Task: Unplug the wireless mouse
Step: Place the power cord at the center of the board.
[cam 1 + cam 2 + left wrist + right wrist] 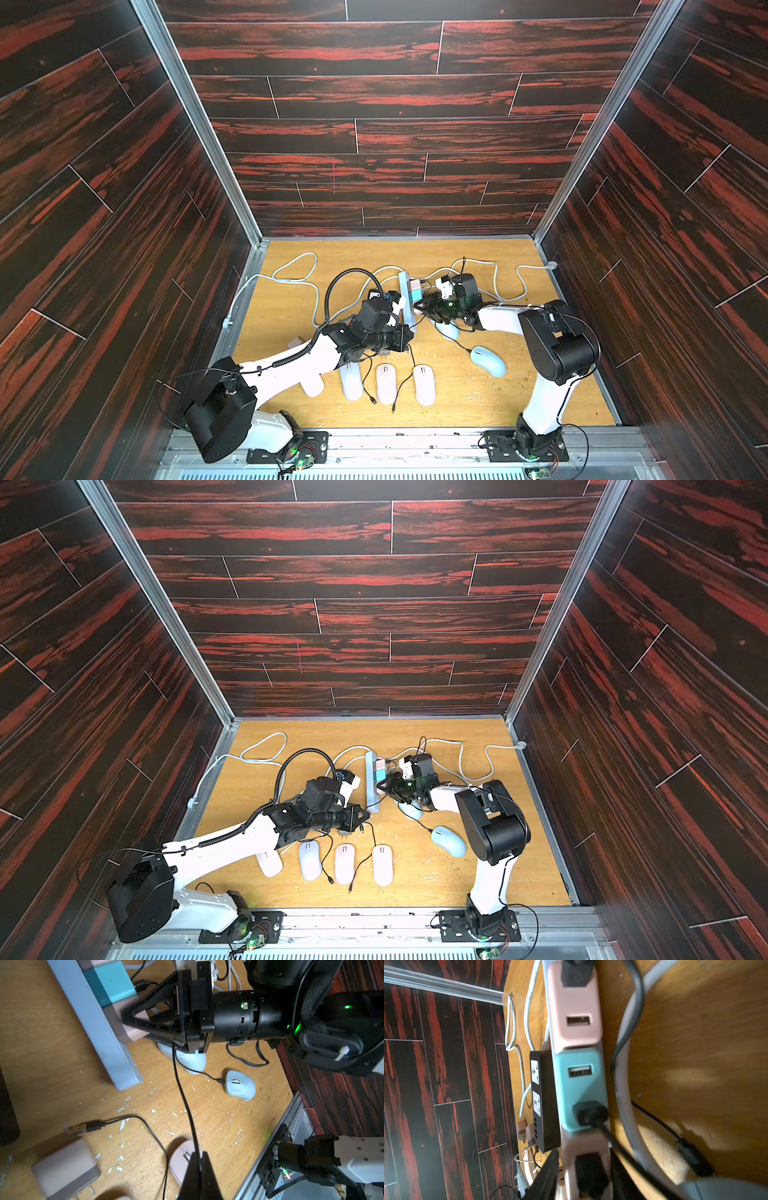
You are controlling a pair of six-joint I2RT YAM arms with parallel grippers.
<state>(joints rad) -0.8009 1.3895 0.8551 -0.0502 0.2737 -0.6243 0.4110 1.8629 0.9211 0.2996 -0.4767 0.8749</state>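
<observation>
So the bit we care about is the black plug [591, 1169] sitting in the pink charger [569, 1142] at the near end of the strip [99, 1028]. The chargers stick out of the strip's side toward the right arm, so that arm is way closer. The right gripper [417, 306] is nose-on to it with one jaw on each side of the pink charger. They're apart, but we honestly can't tell if they're squeezing yet.

The left gripper [197, 1156] is pinched tight on a thin black cable [182, 1095] that runs up under the right gripper. We can't trace which mouse it feeds; the blue mouse [239, 1085] sits nearby with its own lead.

Our guess is the pull has to go straight back along the right gripper, square off the strip.
</observation>
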